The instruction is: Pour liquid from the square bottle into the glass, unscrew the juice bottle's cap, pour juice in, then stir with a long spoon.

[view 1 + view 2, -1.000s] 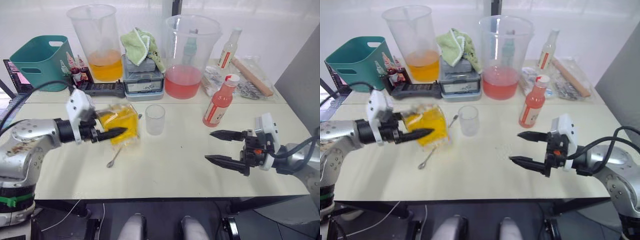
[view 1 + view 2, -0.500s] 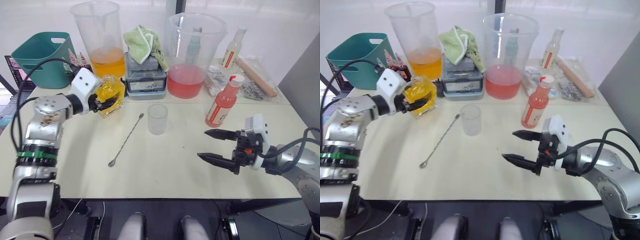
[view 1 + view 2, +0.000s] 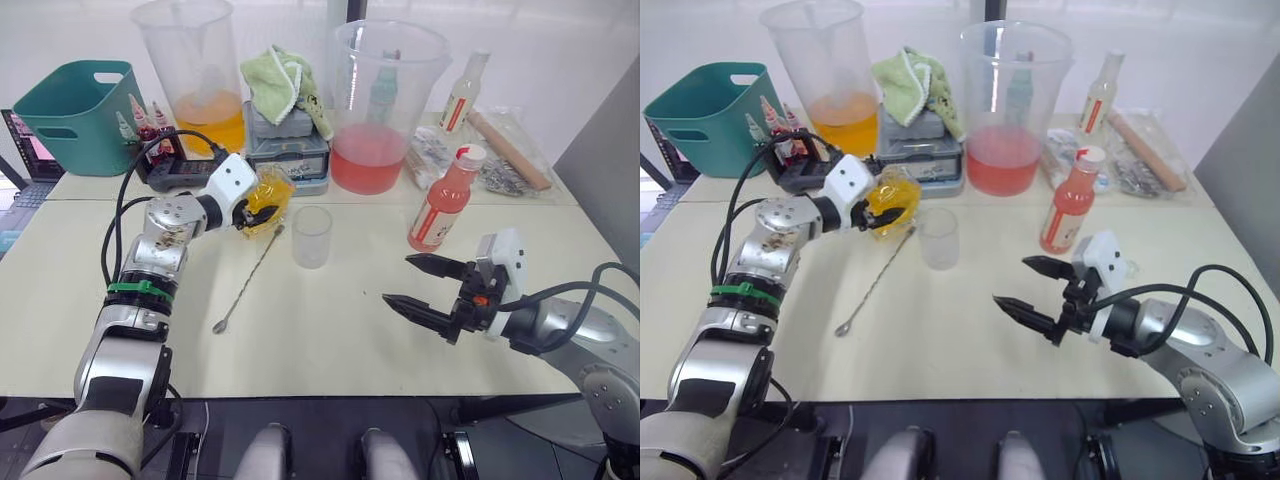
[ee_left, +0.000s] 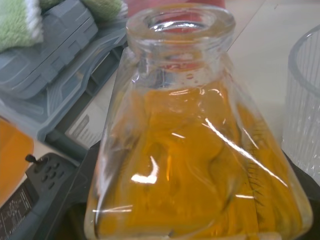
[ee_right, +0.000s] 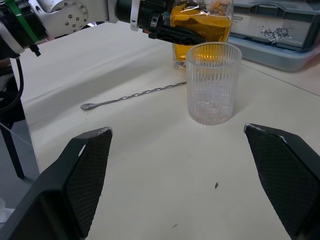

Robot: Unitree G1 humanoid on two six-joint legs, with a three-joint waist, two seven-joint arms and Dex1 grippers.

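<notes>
So rn we've got the left gripper (image 3: 256,207) clamped on the square bottle (image 3: 264,197), holding it up off the table (image 3: 330,330) and tipped a bit, just beside the glass (image 3: 311,236) on its left. Makes sense imo: it's the first pour, so the bottle gets carried in close w/ the open neck heading toward the rim. In the left wrist view the neck is uncapped and the orange liquid sits well below it, so nothing's spilling yet, and the ribbed wall of the glass is right there at the edge. The glass looks empty to us, tho it's clear so hard to be 100% sure.

Right gripper (image 3: 418,284) is wide open, holding nothing, hovering low over the table in front of the juice bottle (image 3: 440,203). Prob parked there so it's out of the pour's way but close enough for the cap job. The cap (image 3: 467,155) is on the bottle, which stands upright, well to the right of the glass.

The long spoon (image 3: 250,279) lies flat on the table, running diagonally from near the glass back toward us, bowl end nearest us. It's left within reach for stirring at the end, and it's under the bottle's path, so drips could land on it.

Next bit needs the neck over the rim before tilting more, bc that glass is small.
</notes>
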